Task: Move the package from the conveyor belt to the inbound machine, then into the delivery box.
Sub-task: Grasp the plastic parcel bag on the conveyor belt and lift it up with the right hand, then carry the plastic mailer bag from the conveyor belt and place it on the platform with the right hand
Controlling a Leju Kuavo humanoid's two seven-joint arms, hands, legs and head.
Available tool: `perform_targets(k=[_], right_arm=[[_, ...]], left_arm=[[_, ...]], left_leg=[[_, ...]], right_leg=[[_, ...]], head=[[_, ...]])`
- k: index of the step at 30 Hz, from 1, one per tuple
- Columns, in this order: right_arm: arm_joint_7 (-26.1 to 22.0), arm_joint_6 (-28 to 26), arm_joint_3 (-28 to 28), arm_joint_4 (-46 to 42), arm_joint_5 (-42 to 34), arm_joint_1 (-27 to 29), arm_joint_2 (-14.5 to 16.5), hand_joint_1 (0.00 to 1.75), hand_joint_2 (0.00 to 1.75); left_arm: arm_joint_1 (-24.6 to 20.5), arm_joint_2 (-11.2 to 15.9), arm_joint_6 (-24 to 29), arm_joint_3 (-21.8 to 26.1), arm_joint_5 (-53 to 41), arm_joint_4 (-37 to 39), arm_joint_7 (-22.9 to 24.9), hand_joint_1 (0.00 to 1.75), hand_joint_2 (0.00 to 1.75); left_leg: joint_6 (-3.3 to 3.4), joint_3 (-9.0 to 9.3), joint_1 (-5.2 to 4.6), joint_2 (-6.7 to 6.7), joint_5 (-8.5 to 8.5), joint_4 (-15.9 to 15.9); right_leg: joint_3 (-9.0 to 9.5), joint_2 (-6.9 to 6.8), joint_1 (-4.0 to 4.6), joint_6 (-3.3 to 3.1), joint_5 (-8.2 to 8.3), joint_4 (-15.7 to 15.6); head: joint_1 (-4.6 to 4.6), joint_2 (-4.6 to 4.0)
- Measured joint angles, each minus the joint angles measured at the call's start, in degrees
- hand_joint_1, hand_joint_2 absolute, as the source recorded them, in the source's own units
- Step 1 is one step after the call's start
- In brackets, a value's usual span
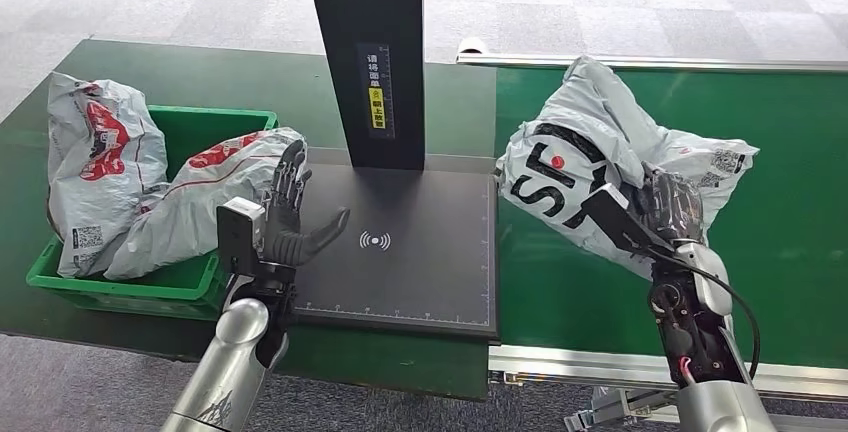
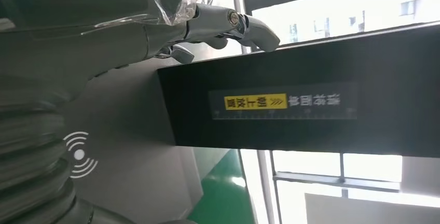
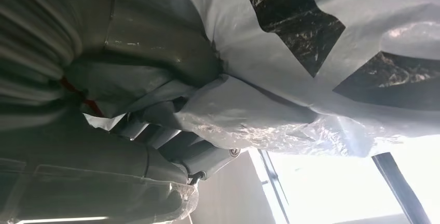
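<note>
A grey plastic package with black lettering is lifted above the green conveyor belt, close to the right edge of the black inbound machine plate. My right hand grips its lower right side; up close the fingers are bunched into the grey film. My left hand hovers open over the plate's left edge, fingers spread, beside the green delivery box. Its fingers reach toward the machine's black post.
The green delivery box holds two grey packages with red print. The machine's black post rises from the back of the plate. A scan symbol marks the plate's middle. The belt's metal frame runs along the near side.
</note>
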Motion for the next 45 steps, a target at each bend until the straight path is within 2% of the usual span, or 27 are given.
perform_targets(k=[7, 10, 13, 19, 24, 29, 38, 45], right_arm=[[-10.98, -13.46, -1.09, -11.85, -7.47, 5.22, 1.77, 1.75, 1.75], [-14.18, -15.44, -0.52, -15.94, -8.00, 7.10, 2.17, 1.75, 1.75], [-15.99, -15.54, 2.04, -18.21, -4.71, 7.84, 2.28, 1.75, 1.75], [-16.42, -14.41, 10.92, -16.87, 3.14, 6.29, 2.40, 1.75, 1.75], [-16.62, -10.90, 19.80, -10.50, 6.07, 1.48, 2.40, 1.75, 1.75], [-17.19, -8.89, 27.54, -3.81, 6.85, -2.46, 2.52, 1.75, 1.75], [-17.48, -7.49, 31.94, 0.60, 6.54, -5.06, 2.56, 1.75, 1.75], [-17.60, 2.18, 37.14, 6.78, 3.94, -9.20, 4.76, 1.75, 1.75]], left_arm=[[0.85, -0.32, 5.80, 0.09, 2.18, -3.24, -6.15, 0.00, 1.75], [0.87, -0.37, 8.14, 0.10, 3.56, -4.52, -8.22, 0.00, 1.75], [0.82, -0.43, 9.68, 0.11, 5.31, -5.50, -9.65, 0.00, 1.75], [0.47, -0.40, 11.04, 0.10, 7.96, -5.91, -11.22, 0.00, 1.75], [0.19, -0.39, 15.91, -0.17, 3.71, -6.79, -12.02, 0.00, 1.75], [-0.58, -0.42, 17.48, -1.02, 2.27, -6.83, -12.10, 0.00, 1.75], [-1.23, -0.43, 17.84, -1.33, 2.26, -6.95, -12.10, 0.00, 1.75], [-1.31, -0.80, 17.86, -1.88, 2.45, -7.42, -12.11, 0.00, 1.75]], left_leg=[[0.00, -0.01, 0.00, -0.01, -0.01, -0.01], [-0.01, -0.01, 0.00, 0.03, -0.01, -0.02], [-0.01, 0.02, 0.01, 0.09, 0.00, -0.02], [0.00, 0.04, 0.01, 0.10, 0.02, -0.02], [0.00, 0.04, 0.01, 0.10, 0.02, -0.02], [0.00, 0.04, 0.00, 0.05, 0.02, -0.01], [0.00, 0.03, 0.00, 0.02, 0.02, -0.01], [0.00, 0.05, 0.01, 0.09, 0.03, -0.01]], right_leg=[[-0.01, -0.01, 0.00, 0.00, -0.01, 0.00], [-0.01, 0.00, 0.00, -0.01, -0.01, 0.00], [0.00, 0.01, 0.01, -0.01, 0.00, 0.00], [0.04, 0.02, 0.01, -0.01, 0.01, 0.00], [0.03, 0.01, 0.01, -0.01, 0.01, 0.01], [0.03, 0.00, 0.01, -0.01, 0.00, 0.01], [0.03, 0.01, 0.00, -0.01, 0.00, 0.01], [0.02, 0.01, 0.01, -0.01, 0.01, 0.01]], head=[[0.00, 0.00], [0.00, 0.00], [0.00, 0.00], [0.00, 0.00], [0.02, 0.00], [0.01, 0.00], [0.01, 0.00], [0.01, 0.00]])
